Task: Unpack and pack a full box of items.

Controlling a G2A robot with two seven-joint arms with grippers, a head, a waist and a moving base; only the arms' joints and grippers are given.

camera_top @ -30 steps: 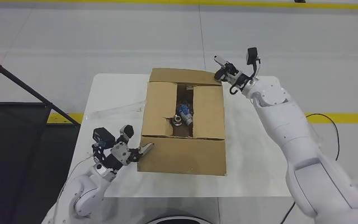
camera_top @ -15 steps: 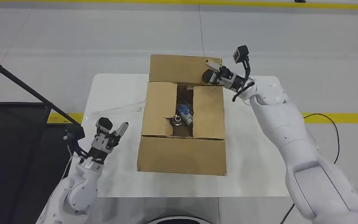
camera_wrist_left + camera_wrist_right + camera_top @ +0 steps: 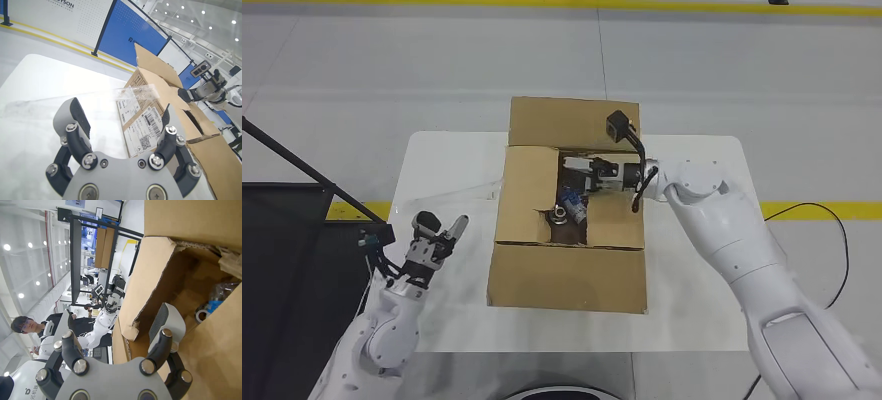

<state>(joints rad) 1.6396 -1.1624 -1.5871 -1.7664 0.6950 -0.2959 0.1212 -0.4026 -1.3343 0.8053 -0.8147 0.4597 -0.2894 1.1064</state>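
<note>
Cardboard box sits mid-table, far flap up, top flaps parted. Right gripper hangs open over the gap between them. Left gripper, also open, hovers near-left of the box, apart from it. Blue-and-metal items lie inside.
</note>
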